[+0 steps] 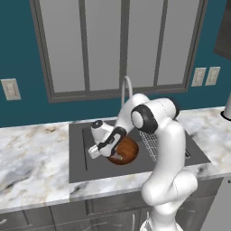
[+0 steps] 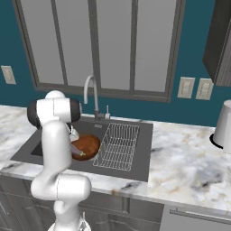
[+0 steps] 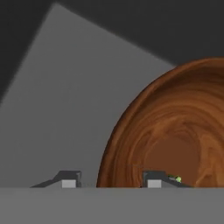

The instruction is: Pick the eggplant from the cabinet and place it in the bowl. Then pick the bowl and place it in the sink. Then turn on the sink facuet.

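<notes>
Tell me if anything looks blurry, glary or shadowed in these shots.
Left base view: sharp, flat light, the sink evenly grey. Right base view: soft sheen on the bowl. Hand view: bowl rim crisp between the fingers, no glare, dark basin wall above.

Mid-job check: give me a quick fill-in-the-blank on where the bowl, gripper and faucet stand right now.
1. The bowl sits inside the ____.
2. The gripper has one finger on each side of the bowl's ____.
3. The white wire rack lies to the ____ of the bowl in the right base view.
4. The sink faucet rises ____ the basin.

Missing: sink; rim; right; behind
</notes>
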